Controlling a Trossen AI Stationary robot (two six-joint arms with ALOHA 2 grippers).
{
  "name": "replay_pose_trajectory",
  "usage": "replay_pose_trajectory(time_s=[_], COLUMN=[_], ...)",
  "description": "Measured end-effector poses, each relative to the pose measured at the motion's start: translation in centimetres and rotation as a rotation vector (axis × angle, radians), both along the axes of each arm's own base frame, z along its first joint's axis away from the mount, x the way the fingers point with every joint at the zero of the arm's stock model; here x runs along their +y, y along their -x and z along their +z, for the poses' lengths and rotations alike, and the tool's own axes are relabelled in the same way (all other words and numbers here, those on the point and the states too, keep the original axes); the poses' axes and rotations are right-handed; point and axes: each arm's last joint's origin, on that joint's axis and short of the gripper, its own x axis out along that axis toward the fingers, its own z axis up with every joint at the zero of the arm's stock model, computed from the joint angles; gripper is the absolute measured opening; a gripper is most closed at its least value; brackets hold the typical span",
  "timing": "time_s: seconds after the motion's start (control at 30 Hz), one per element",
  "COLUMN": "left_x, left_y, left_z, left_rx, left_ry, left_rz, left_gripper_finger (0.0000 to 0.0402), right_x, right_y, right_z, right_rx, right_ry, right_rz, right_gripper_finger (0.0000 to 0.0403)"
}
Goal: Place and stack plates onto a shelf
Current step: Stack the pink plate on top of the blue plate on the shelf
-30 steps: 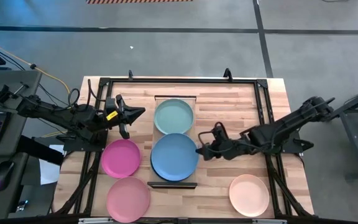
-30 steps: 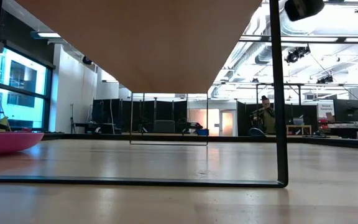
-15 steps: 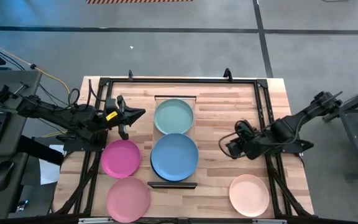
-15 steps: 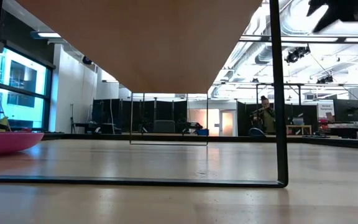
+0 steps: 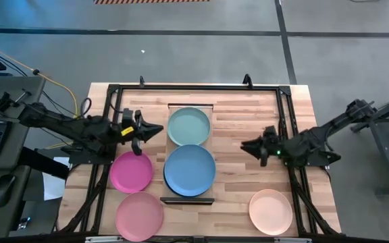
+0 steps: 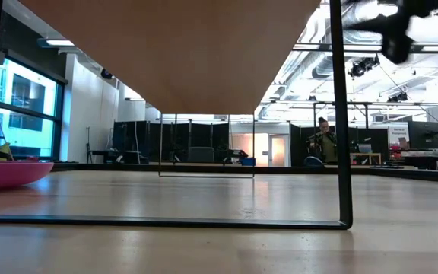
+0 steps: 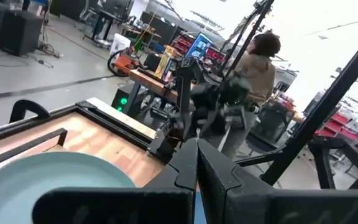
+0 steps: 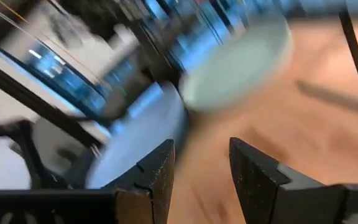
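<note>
- Shut tight, with nothing between its fingers, the left gripper (image 5: 155, 128) hangs over the table's left side, just beside the mint plate (image 5: 189, 125) and just beyond the magenta plate (image 5: 132, 171).
- Left of the shelf (image 5: 190, 200), the magenta plate lies on the tabletop (image 5: 242, 115), with the pink plate (image 5: 139, 215) nearer the front edge and almost touching it.
- On the shelf, the mint plate sits at the far end and the blue plate (image 5: 190, 170) at the near end, their rims touching or slightly overlapping at the middle.
- Right of the shelf, the right gripper (image 5: 246, 144) hovers above bare wood, apart from the blue plate; its jaws stand parted and empty, as the right wrist view shows (image 8: 197, 163).
- Near the front right corner, the peach plate (image 5: 271, 211) lies alone on the tabletop, well apart from the shelf.
- From table height, the magenta plate's rim (image 6: 10, 173) shows at the left, and a person (image 6: 325, 141) stands far back in the room.
</note>
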Motion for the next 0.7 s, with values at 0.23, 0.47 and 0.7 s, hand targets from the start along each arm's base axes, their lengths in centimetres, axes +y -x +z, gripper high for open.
replay_pose_trajectory(time_s=[0.23, 0.47, 0.7], left_x=[0.0, 0.1, 0.2], left_y=[-0.5, -0.4, -0.3], left_z=[-0.3, -0.2, -0.2], left_rx=[0.019, 0.028, 0.047], left_ry=[-0.013, -0.095, -0.154], left_rz=[0.068, 0.074, 0.114], left_gripper_finger=[0.0000, 0.0000, 0.0003], right_x=[-1.3, -1.9, -2.1], right_y=[-0.6, -0.7, -1.0], right_z=[2.4, 3.4, 3.3], right_rx=[-0.178, -0.194, -0.189], right_ry=[0.203, 0.254, 0.245], right_rz=[-0.052, -0.064, -0.087], right_gripper_finger=[0.0135, 0.0135, 0.0135])
